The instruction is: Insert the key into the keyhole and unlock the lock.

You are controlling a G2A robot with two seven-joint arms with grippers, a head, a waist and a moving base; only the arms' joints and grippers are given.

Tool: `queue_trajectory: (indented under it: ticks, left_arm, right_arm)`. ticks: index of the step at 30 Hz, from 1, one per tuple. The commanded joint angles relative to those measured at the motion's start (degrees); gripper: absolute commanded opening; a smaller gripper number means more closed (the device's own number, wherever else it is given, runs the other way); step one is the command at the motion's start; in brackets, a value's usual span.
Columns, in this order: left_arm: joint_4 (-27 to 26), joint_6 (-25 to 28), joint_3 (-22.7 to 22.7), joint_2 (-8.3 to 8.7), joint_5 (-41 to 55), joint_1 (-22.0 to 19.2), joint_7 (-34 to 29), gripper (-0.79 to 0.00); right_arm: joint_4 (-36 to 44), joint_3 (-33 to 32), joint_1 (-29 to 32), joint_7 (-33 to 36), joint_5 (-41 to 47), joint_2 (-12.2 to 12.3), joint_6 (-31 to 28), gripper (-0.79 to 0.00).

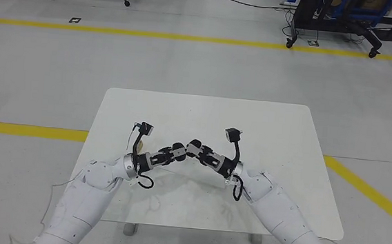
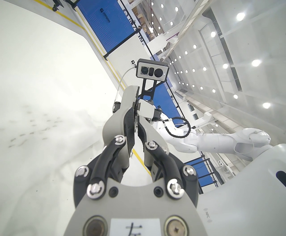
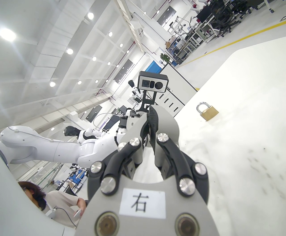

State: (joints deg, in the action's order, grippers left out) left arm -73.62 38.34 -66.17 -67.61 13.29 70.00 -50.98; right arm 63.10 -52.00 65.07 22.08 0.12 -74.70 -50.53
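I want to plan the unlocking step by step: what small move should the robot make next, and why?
Probably open the right gripper, to leave the key in the left gripper if the two hold it between them. Both grippers are shut, tips close together above the white table, and the padlock lies apart from them, ungripped. Whether either holds the key I cannot tell.

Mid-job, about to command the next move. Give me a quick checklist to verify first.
1. Brass padlock with silver shackle lies on the white table, apart from both arms: ok.
2. Shackle looks closed, lock not yet opened: ok.
3. Padlock steadied for insertion: not ok, neither end effector grips it.
4. Key located: cannot tell.
5. Left end effector and right end effector shut, tips close together: ok.
6. Keyhole facing an arm: cannot tell.
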Motion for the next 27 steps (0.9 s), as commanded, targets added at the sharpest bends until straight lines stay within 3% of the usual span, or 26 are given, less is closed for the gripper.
queue_trajectory:
  ticks: [1, 3, 4, 5, 6, 24, 27]
  left_arm:
    - [0.0, 0.0, 0.1, 0.03, 0.2, 0.0, 0.1, -0.785]
    - [0.0, 0.1, 0.1, 0.10, -0.1, -0.1, 0.2, -0.785]
    - [0.0, 0.1, 0.1, 0.11, -0.1, -0.1, 0.2, -0.785]
    - [0.0, 0.1, 0.2, 0.14, -0.2, -0.1, 0.3, -0.785]
    - [0.0, 0.2, 0.2, 0.17, -0.3, -0.1, 0.4, -0.785]
    - [-0.1, 1.1, -1.9, 0.78, -1.0, 0.1, 2.6, -0.785]
    - [-1.8, 1.1, -1.7, 0.98, -4.8, 0.7, 2.8, -0.785]
  right_arm:
    - [0.2, 0.0, 0.1, -0.1, 0.0, 0.0, -0.1, -0.785]
    - [0.3, -0.2, 0.2, -0.3, -0.2, 0.0, -0.2, -0.776]
    - [0.3, -0.3, 0.2, -0.4, -0.2, 0.0, -0.2, -0.597]
    - [0.4, -0.4, 0.3, -0.5, -0.3, 0.0, -0.2, -0.363]
    - [0.4, -0.5, 0.4, -0.6, -0.2, 0.0, -0.2, 0.000]
    - [0.7, -0.6, 0.7, -0.8, 0.1, 0.0, 0.1, 0.000]
    - [1.5, -1.5, -0.8, 2.9, -9.6, 0.8, -0.5, 0.000]
